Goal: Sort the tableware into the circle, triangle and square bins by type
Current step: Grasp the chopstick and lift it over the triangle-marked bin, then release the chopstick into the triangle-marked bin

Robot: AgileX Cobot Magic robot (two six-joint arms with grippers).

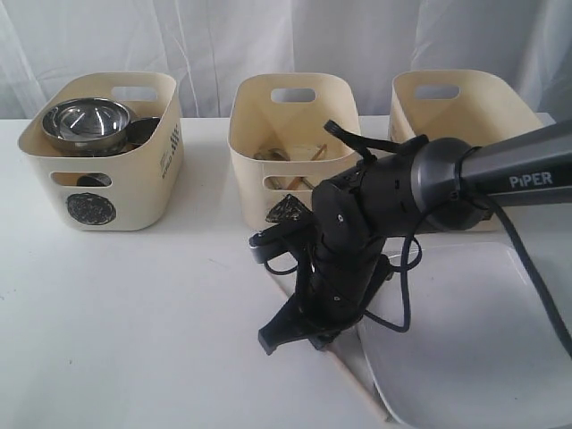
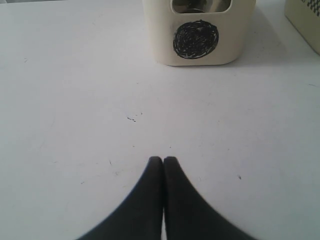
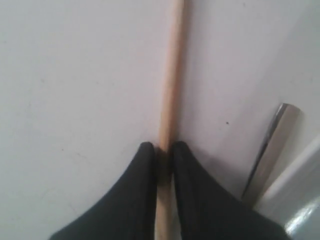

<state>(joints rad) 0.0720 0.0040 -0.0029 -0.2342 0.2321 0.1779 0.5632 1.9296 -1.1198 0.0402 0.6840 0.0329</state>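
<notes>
My right gripper (image 3: 163, 147) is shut on a pale wooden chopstick (image 3: 172, 75) that lies on the white table. In the exterior view this gripper (image 1: 295, 335) points down just left of the large white square plate (image 1: 474, 349), and the chopstick (image 1: 350, 377) runs along the plate's left edge. A steel utensil handle (image 3: 267, 150) lies beside the plate's rim (image 3: 302, 212); its head is hidden. The circle bin (image 1: 134, 192) holds steel bowls (image 1: 85, 121). The triangle bin (image 1: 259, 134) holds wooden and steel pieces (image 1: 295, 156). My left gripper (image 2: 163, 160) is shut and empty, facing the circle bin (image 2: 200, 55).
A third cream bin (image 1: 465, 112) stands at the back right, its front mark hidden behind my right arm. A white curtain hangs behind the bins. A black cable (image 1: 402, 286) loops from the right arm over the plate.
</notes>
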